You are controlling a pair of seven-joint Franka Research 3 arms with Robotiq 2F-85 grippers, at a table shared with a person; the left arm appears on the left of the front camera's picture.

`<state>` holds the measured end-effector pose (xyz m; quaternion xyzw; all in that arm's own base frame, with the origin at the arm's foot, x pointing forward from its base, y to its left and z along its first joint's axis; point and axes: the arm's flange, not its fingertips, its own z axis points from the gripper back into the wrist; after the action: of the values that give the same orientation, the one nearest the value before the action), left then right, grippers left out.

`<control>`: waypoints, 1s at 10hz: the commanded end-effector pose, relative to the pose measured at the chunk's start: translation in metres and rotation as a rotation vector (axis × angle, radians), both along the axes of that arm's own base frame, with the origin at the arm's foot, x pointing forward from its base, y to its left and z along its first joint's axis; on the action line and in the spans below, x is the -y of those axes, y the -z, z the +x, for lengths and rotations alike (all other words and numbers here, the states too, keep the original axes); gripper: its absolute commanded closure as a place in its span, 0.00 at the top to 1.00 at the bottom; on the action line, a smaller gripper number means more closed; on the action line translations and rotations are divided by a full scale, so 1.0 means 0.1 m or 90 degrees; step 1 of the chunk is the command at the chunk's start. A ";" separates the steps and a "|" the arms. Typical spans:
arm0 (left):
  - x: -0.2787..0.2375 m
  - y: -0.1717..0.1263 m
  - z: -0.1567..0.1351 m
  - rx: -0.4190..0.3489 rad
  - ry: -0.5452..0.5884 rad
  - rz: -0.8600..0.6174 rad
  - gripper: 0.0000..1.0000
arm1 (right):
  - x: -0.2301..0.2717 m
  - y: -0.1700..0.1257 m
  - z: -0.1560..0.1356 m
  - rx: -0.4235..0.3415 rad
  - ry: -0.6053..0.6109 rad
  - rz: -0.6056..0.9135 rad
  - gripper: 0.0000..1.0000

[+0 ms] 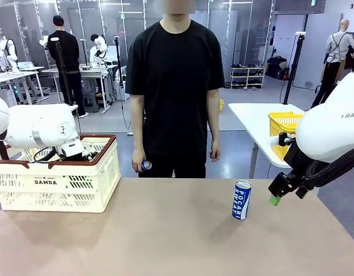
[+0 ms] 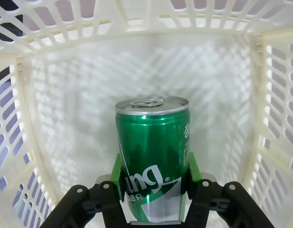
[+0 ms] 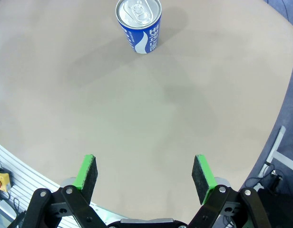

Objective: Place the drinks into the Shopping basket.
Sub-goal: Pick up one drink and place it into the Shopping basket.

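A grey floor [image 1: 108, 122] runs back to glass partitions [image 1: 240, 29] at twelve o'clock. Workbenches [image 1: 19, 75] stand at ten, a shelf rack [image 1: 247, 77] at one and a white table [image 1: 250, 118] at three.

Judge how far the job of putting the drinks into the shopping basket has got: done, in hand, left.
Done: the green can is inside the Shopping basket's walls. In hand: the left end effector grips that can, not yet released. Left: the blue can stands upright on the table, apart from the open right end effector; the person's hand holds what looks like another can.
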<state>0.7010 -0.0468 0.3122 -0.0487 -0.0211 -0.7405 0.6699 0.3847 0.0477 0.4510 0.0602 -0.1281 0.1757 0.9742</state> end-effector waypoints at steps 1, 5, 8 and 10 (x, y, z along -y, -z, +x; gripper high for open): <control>0.00 0.00 0.12 0.000 0.009 0.001 0.58 | 0.01 -0.01 0.00 -0.002 -0.010 0.000 1.00; -0.02 0.02 0.12 -0.009 0.002 -0.001 0.61 | 0.01 -0.01 0.00 -0.002 -0.010 0.000 1.00; 0.01 -0.06 0.13 -0.006 0.002 0.003 0.91 | 0.01 -0.01 0.00 -0.002 -0.010 0.000 1.00; 0.04 -0.20 0.12 0.006 0.008 -0.004 1.00 | 0.01 -0.01 0.00 -0.002 -0.010 0.000 1.00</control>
<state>0.7109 -0.0489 0.3214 -0.0450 -0.0276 -0.7418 0.6685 0.3847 0.0477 0.4510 0.0602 -0.1281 0.1757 0.9742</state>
